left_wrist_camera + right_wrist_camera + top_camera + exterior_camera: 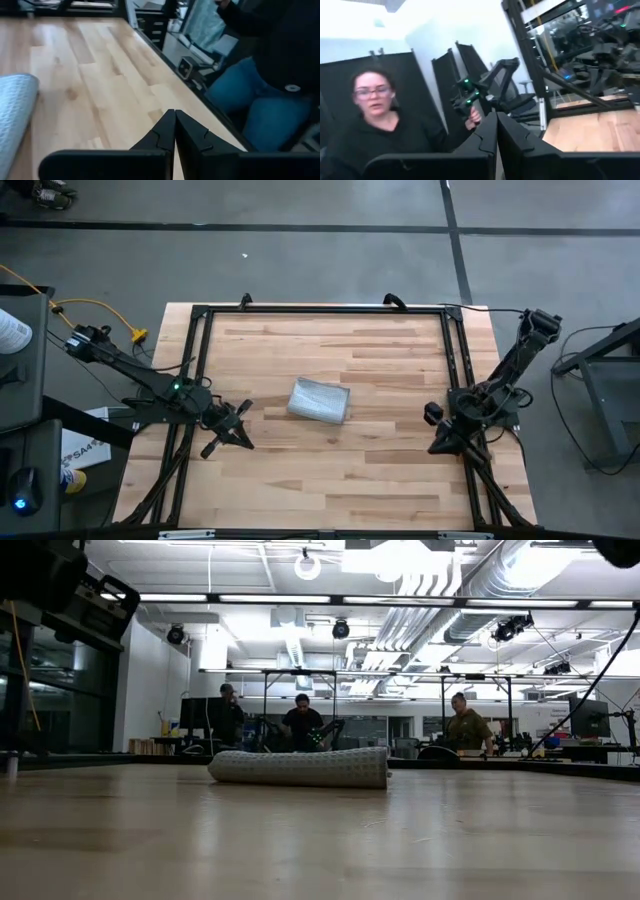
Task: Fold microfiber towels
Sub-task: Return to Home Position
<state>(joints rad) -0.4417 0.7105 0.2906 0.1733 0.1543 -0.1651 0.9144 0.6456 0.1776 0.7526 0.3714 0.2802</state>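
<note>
Microfiber towel [320,400] lies folded in a compact pad on the wooden table [380,480] between my two arms, somewhat nearer the left gripper [229,437] than the right gripper [440,445], both with fingers pressed together on nothing. From table height its layers seem even, though the far edge is hidden. For the retreat home, I judge each arm should lift clear before swinging away, so neither tip drags the cloth open.

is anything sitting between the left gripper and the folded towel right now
Nothing visible: only bare tabletop lies between the shut left gripper and the folded towel. The right gripper is still moving, high above the table's right side.
</note>
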